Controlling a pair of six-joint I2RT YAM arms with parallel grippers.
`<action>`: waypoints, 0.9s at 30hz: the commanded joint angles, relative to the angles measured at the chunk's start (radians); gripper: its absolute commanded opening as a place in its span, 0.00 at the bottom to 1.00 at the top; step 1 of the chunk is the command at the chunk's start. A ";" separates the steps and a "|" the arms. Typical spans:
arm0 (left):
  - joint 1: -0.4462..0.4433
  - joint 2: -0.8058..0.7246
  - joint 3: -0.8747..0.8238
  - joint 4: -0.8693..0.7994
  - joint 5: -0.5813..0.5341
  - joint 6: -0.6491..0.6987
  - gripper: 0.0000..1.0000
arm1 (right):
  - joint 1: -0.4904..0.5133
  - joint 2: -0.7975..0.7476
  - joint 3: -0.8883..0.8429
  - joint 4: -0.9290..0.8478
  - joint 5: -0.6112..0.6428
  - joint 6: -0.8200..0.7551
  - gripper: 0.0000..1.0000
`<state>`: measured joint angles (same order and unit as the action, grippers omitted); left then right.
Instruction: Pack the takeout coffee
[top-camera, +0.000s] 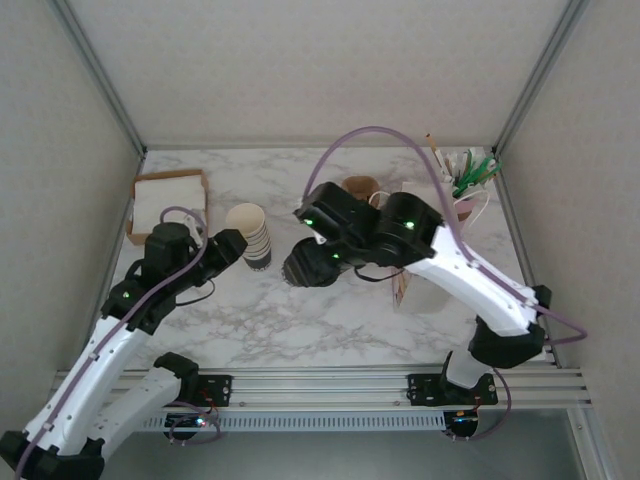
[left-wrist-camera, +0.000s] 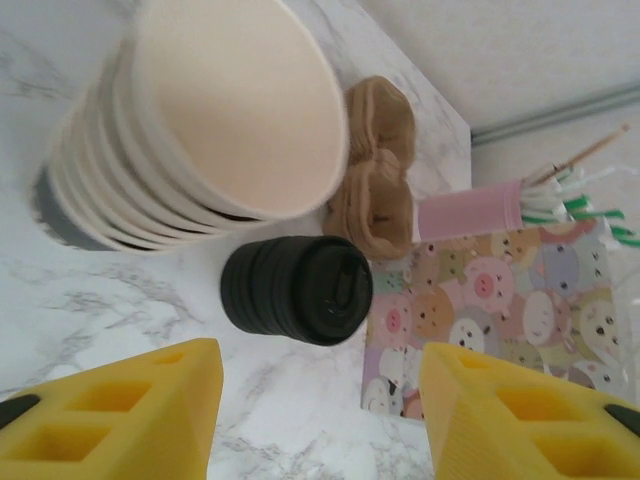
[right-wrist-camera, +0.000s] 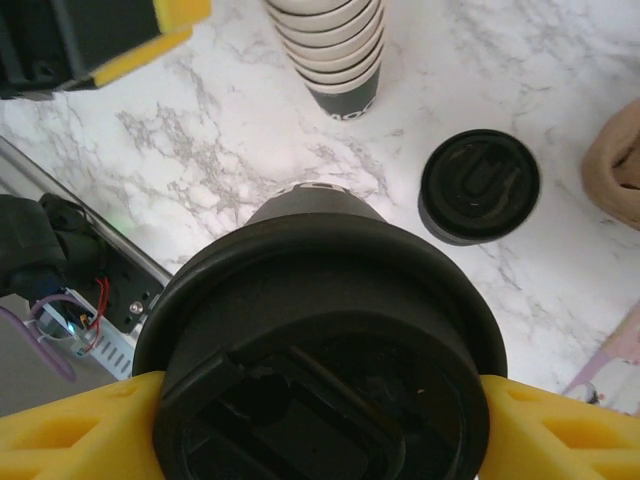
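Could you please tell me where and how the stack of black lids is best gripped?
I'd grip the stack of black lids across its ribbed sides, approaching from the left pincer, where marble is bare; cup stack and patterned bag crowd the rest.

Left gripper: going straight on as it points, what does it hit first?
Probably the stack of black lids, dead centre between its fingers; the cup stack sits just beside that line. Depth unclear.
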<state>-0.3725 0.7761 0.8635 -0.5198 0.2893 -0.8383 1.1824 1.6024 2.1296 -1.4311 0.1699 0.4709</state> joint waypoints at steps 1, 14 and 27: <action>-0.085 0.049 0.067 0.064 -0.082 -0.016 0.54 | -0.009 -0.102 -0.021 -0.049 0.072 0.038 0.72; -0.395 0.393 0.331 0.164 -0.210 -0.003 0.55 | -0.032 -0.418 -0.064 -0.208 0.300 0.132 0.70; -0.529 0.709 0.611 0.227 -0.164 0.049 0.55 | -0.032 -0.489 -0.014 -0.354 0.501 0.190 0.70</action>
<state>-0.8886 1.4540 1.4220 -0.3222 0.1135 -0.8173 1.1553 1.0851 2.0880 -1.6066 0.5873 0.6304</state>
